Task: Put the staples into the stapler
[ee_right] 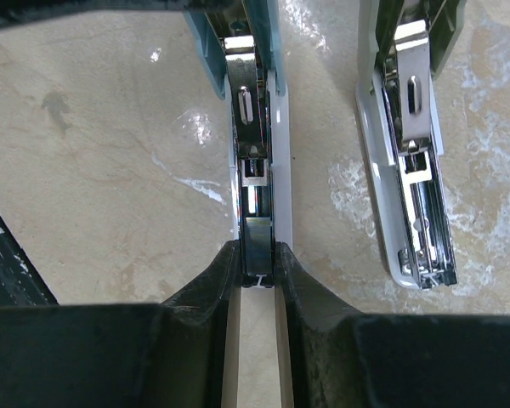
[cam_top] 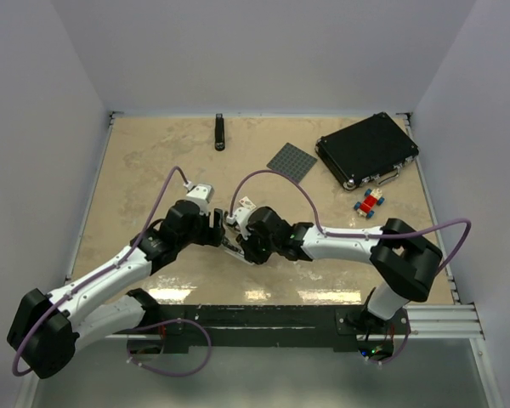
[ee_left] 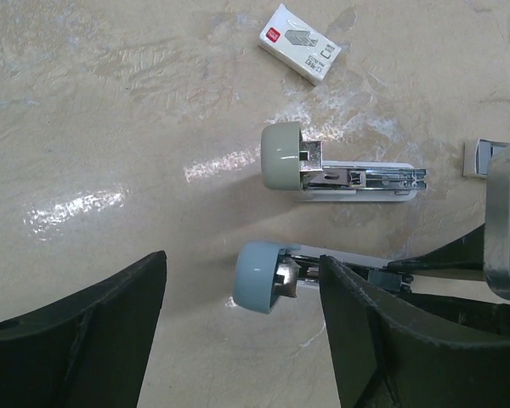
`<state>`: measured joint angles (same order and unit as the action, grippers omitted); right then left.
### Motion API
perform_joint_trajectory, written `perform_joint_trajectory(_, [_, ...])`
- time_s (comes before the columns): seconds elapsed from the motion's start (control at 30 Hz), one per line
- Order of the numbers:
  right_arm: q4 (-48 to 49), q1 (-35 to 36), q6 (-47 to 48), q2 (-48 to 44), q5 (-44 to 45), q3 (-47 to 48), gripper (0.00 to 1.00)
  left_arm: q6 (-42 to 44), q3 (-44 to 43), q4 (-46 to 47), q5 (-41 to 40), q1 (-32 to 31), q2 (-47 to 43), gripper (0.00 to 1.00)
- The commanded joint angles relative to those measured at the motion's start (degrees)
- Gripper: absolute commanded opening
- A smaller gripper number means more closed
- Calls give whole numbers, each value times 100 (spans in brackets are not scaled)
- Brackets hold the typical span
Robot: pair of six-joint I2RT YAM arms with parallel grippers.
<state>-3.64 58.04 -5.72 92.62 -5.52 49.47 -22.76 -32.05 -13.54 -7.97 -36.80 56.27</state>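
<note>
At the middle of the table (cam_top: 136, 161), both arms are meeting over two staplers (ee_left: 357, 174), which are lying opened side by side, near each other but apart. The grey-green stapler is showing silvery metal inside, and the pale blue one (ee_left: 259, 276) is lying just nearer the left wrist camera. The left gripper (ee_left: 242, 260) is standing released, its jaws spread wide with the rounded blue end sitting between them. One finger is well clear of that end; whether the other is touching the metal cannot be told. The right gripper (ee_right: 257, 260) is clenched, its fingertips (ee_right: 225, 272) pinching the dark metal rail running along the pale blue stapler. Beyond the grey-green stapler, the white staples box (ee_left: 299, 42) is resting flat on the table, apart from both staplers. Toward the far edge, a slim black stapler (cam_top: 220, 132), a grey studded plate (cam_top: 291, 161) and a black case (cam_top: 367, 150) are lying well apart from the arms, with toy bricks (cam_top: 371, 202) sitting just near the case.
</note>
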Motion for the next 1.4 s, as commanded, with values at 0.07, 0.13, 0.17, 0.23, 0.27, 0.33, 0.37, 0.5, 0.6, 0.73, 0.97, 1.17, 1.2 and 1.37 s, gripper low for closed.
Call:
perform_joint_trajectory(0.07, [477,-12,194,151,-160,291,7,228,199,659,76,-21,-37,71])
perform_joint_trajectory(0.13, [539,-12,211,186,-160,291,7,325,226,774,111,-21,-28,63])
perform_joint_trajectory(0.17, [557,-12,211,195,-151,291,7,343,243,774,111,-21,-28,58])
perform_joint_trajectory(0.23, [627,-12,211,230,-143,291,7,369,252,783,207,-47,-28,43])
perform_joint_trajectory(0.27, [671,-12,203,222,-142,265,7,369,278,791,251,-73,-46,39])
perform_joint_trajectory(0.33, [846,-12,185,213,-125,221,7,369,348,844,409,-152,-125,33])
perform_joint_trajectory(0.37, [908,-12,176,204,-116,195,7,369,358,862,453,-179,-151,33])
perform_joint_trajectory(0.5, [1189,-4,150,213,-63,133,7,290,437,853,586,-468,-266,33])
perform_joint_trajectory(0.6, [1409,-12,141,274,-55,124,7,307,454,818,542,-783,-222,33])
perform_joint_trajectory(0.73, [1647,-12,132,344,-72,141,7,413,323,765,498,-1145,-81,34])
perform_joint_trajectory(0.97, [1770,-12,176,432,-99,142,9,633,270,897,1016,-1260,7,51])
perform_joint_trajectory(1.17, [1770,-12,194,476,-125,133,9,510,314,871,815,-1260,-151,62])
perform_joint_trajectory(1.2, [1753,-12,194,476,-116,115,9,379,305,766,484,-1269,-238,62])
perform_joint_trajectory(1.37, [1761,-21,132,389,-81,-69,11,0,392,659,-293,-1242,-660,69])
